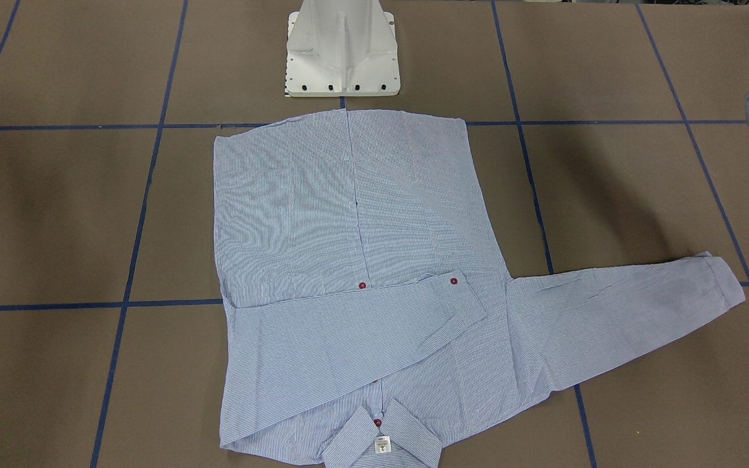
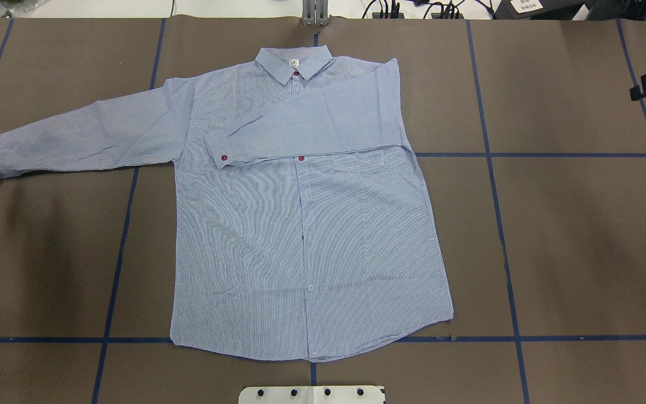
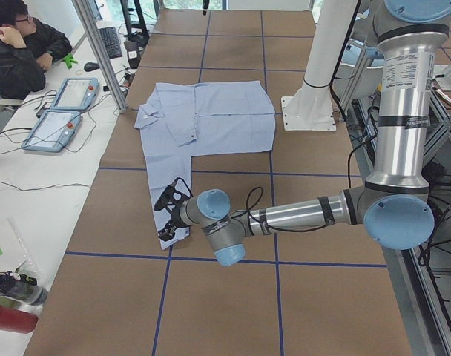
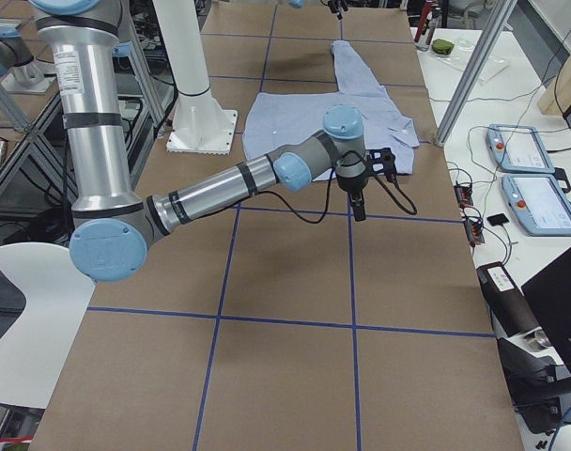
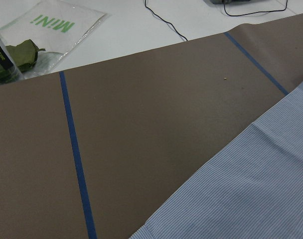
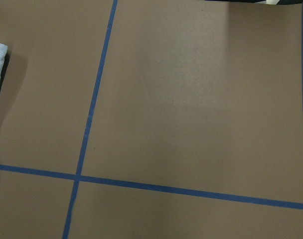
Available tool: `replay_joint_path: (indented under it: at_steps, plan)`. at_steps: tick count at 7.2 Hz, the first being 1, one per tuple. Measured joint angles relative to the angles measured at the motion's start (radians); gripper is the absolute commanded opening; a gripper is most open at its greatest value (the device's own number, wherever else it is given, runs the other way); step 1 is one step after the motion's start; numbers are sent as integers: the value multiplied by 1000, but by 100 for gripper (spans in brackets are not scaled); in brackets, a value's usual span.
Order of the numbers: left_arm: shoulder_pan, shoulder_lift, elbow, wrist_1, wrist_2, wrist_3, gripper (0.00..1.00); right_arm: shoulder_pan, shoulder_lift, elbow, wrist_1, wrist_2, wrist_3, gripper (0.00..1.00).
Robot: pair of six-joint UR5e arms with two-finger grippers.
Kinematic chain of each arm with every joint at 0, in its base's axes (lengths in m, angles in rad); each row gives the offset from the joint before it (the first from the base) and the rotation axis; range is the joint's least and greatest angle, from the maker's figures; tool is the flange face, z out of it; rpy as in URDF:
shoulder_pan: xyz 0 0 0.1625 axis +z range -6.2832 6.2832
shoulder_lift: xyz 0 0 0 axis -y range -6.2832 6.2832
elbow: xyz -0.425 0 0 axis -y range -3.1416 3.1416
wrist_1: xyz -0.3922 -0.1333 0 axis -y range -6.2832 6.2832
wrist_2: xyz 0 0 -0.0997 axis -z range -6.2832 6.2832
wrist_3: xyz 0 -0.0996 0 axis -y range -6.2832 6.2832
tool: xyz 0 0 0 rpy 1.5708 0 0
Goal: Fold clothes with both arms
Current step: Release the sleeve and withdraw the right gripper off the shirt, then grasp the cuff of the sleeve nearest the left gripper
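1. The shirt is lying flat and front-up in the middle of the table, with its collar pointing away from my base.
2. The right sleeve is lying folded across the chest, its red-buttoned cuff resting past the placket. The left sleeve is stretching straight out, so I judge it comes next.
3. I am hovering my left gripper close by that sleeve's far end, placed, I judge, for a pick. I cannot tell whether its fingers are apart or together.
4. I am holding my right gripper over bare table beyond the shirt's right side, out of the way. I cannot tell its finger state either.
5. The cloth is looking thin and limp, finely striped, with soft creases. The table cover is showing matte brown, gridded with blue tape.
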Motion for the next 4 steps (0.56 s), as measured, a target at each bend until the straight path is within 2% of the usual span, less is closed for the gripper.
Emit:
replay_joint_path:
  at_steps: [2,4]
  plan:
    - [108,-7,104,-163,96,-178,90,26,-30,2,19,23,-9,100]
    - [154,-9,145,-207,113,-268,87,29,-35,3,21,25,-9,100]
